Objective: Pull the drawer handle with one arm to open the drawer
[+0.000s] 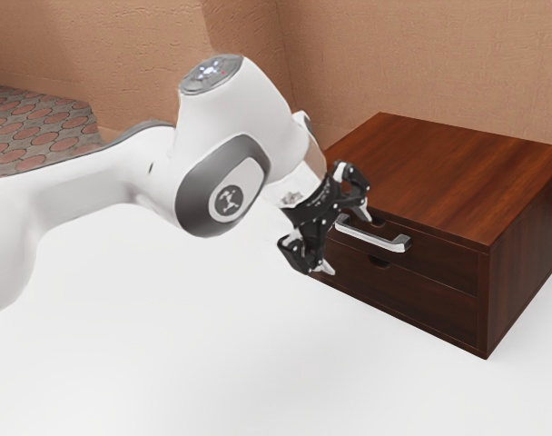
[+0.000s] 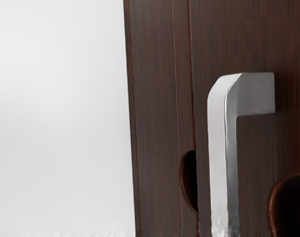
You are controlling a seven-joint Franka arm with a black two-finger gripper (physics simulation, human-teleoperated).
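Note:
A dark wooden cabinet (image 1: pixel 458 173) with two stacked drawers stands at the exterior view's right. The upper drawer front (image 1: pixel 439 259) carries a silver bar handle (image 1: pixel 376 238) and looks flush with the lower drawer front (image 1: pixel 412 295). My black gripper (image 1: pixel 341 234) is at the end of the handle nearest the arm. It is open, one finger above the bar and one below it. In the wrist view the handle (image 2: pixel 229 163) runs close ahead of my hand, standing off the drawer front (image 2: pixel 160 98).
The cabinet rests on a white surface (image 1: pixel 212 363) with free room in front of it and toward the exterior view's left. Brown walls (image 1: pixel 421 54) rise behind. Two dark round cutouts (image 2: pixel 189 180) sit in the drawer front behind the handle.

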